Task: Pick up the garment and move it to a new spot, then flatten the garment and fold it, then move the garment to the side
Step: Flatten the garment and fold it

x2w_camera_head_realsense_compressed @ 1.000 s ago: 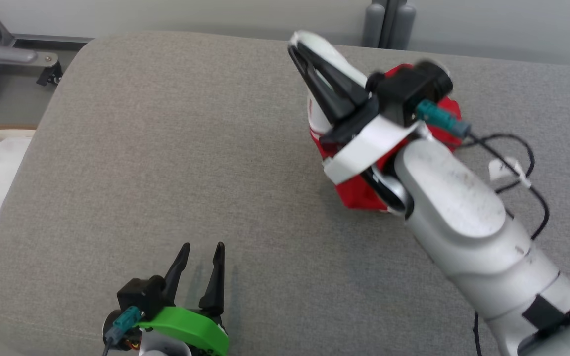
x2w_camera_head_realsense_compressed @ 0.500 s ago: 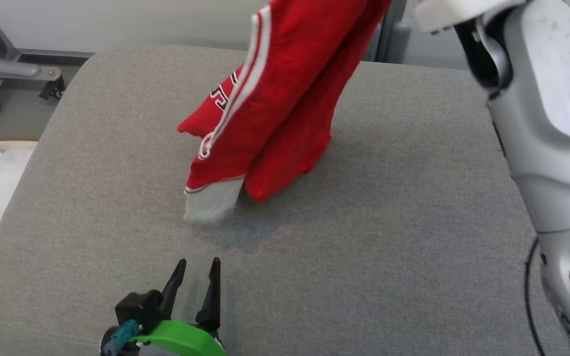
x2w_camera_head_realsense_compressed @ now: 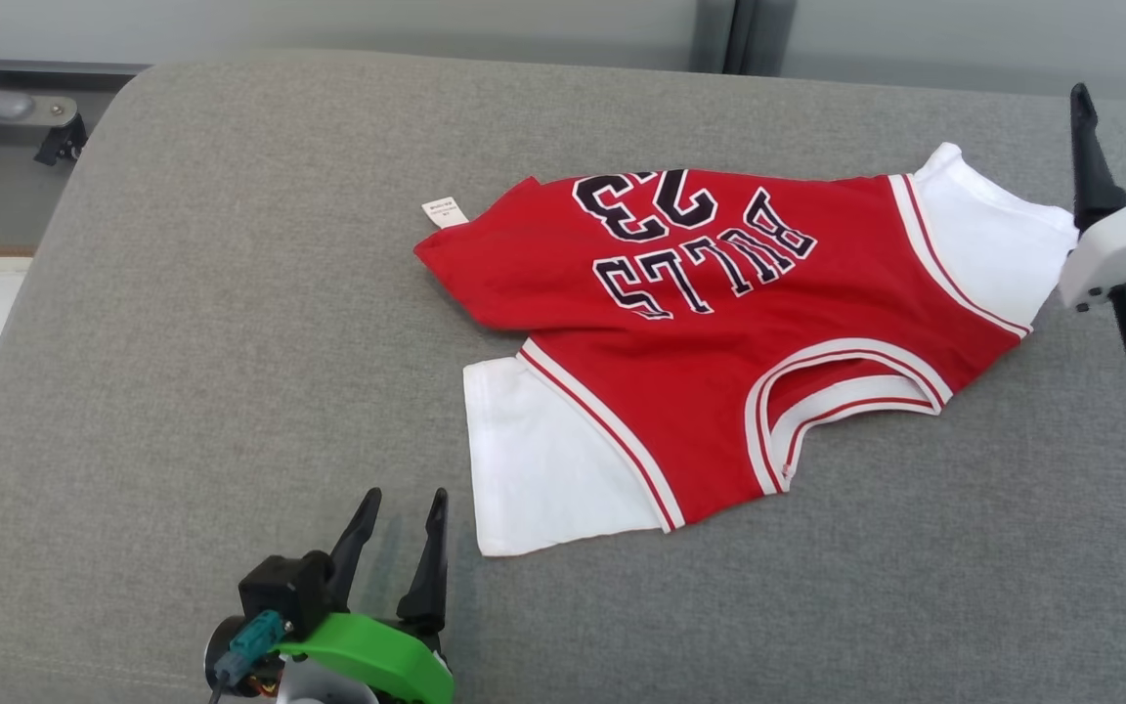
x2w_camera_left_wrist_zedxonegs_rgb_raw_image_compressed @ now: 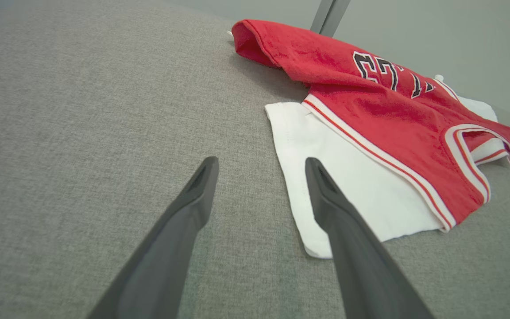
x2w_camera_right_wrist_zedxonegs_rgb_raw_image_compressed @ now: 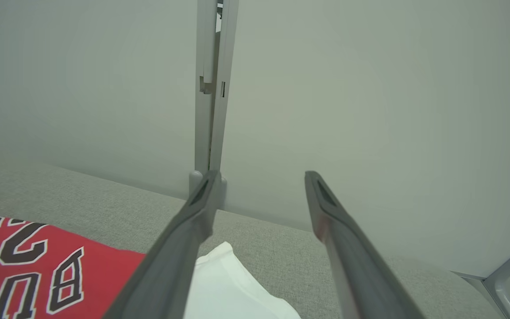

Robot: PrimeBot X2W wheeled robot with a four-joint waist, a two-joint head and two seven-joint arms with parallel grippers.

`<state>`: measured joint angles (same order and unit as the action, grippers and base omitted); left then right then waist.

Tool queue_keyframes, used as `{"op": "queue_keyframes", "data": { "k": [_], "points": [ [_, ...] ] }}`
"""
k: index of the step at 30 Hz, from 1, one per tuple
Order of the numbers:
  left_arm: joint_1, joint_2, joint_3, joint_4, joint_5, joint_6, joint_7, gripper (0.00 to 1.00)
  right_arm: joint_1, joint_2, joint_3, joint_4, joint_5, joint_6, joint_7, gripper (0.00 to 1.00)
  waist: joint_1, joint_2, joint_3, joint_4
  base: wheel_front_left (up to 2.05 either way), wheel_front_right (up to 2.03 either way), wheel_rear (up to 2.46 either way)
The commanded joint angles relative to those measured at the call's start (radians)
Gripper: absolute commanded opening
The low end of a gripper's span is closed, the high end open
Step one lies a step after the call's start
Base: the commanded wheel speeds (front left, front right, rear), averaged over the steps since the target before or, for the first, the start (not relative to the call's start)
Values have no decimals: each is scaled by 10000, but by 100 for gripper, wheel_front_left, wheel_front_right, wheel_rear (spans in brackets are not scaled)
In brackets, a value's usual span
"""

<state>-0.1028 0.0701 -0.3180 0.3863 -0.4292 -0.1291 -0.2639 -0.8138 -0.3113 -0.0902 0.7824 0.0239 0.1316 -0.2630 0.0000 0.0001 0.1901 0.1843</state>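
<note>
Garment [x2w_camera_head_realsense_compressed: 719, 323] lies lettering-side up across the middle of the grey cushion [x2w_camera_head_realsense_compressed: 231, 293], reaching toward the cushion's right side. It is a small red jersey with black, white-edged lettering, striped white trim, two white sleeves and a small label [x2w_camera_head_realsense_compressed: 445, 211] at the hem end, where the cloth humps up in a loose fold. I judge it light, limp and unlikely to slide on the weave. It will probably sag and bunch if lifted by one point, so pinching two corners at the sleeves or shoulders should keep it flat. Left gripper [x2w_camera_head_realsense_compressed: 405, 497], fingers spread and empty, sits just beside the near sleeve [x2w_camera_head_realsense_compressed: 543, 460]. Right gripper [x2w_camera_head_realsense_compressed: 1125, 86], equally spread with nothing between its fingers, stands by the far sleeve [x2w_camera_head_realsense_compressed: 983, 235].
</note>
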Motion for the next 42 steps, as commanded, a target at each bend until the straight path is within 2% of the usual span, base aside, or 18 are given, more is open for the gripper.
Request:
{"op": "queue_keyframes", "data": {
  "k": [1,6,11,15,19,24,25,26,27,30,33,42],
  "points": [
    [-108,42,38,5,-1,-28,-4,100,354,253,-102,-197,0,-17,-21,100,0,-1,-17,-67,0,0,0],
    [-87,14,21,57,25,-30,-4,100,1538,1299,712,-1111,335,-17,-20,100,0,-1,-154,-137,0,0,0],
    [64,-32,28,60,6,-28,-4,100,3261,2051,2846,-1971,1053,-19,-22,100,0,-1,-289,-188,0,0,0],
    [188,-49,67,43,21,-30,-4,100,4187,2227,4303,-1882,1390,-19,-20,100,0,-1,-336,-246,0,0,0],
    [169,-61,48,70,37,-28,-4,100,4425,2207,4652,-1057,1281,-19,-6,100,0,-1,-280,-256,0,0,0],
    [76,-60,0,99,10,-28,-4,100,4209,2355,4434,-5,954,-17,44,100,0,-1,-213,-171,0,0,0],
    [68,-59,4,102,2,-28,-4,100,4173,2379,4445,170,932,-17,49,75,0,-1,-203,-159,0,0,0],
    [71,-49,15,104,-7,-28,-4,100,4125,2421,4457,378,909,-19,49,9,0,-1,-195,-157,0,0,0],
    [78,-41,19,106,-10,-28,-4,100,4057,2444,4525,579,849,-19,59,0,0,-1,-186,-152,0,0,0],
    [107,-25,49,106,-3,-28,-4,100,3901,2462,4574,980,970,-17,87,0,0,-1,-172,-165,0,0,0],
    [111,-33,90,125,22,-29,-4,100,3723,2031,4162,1239,1095,-34,81,0,0,-1,-183,-203,0,0,0],
    [177,-32,101,71,45,-29,-4,100,3157,-137,2636,1317,1250,-21,39,0,0,-1,-318,-501,0,0,0]
  ]
}}
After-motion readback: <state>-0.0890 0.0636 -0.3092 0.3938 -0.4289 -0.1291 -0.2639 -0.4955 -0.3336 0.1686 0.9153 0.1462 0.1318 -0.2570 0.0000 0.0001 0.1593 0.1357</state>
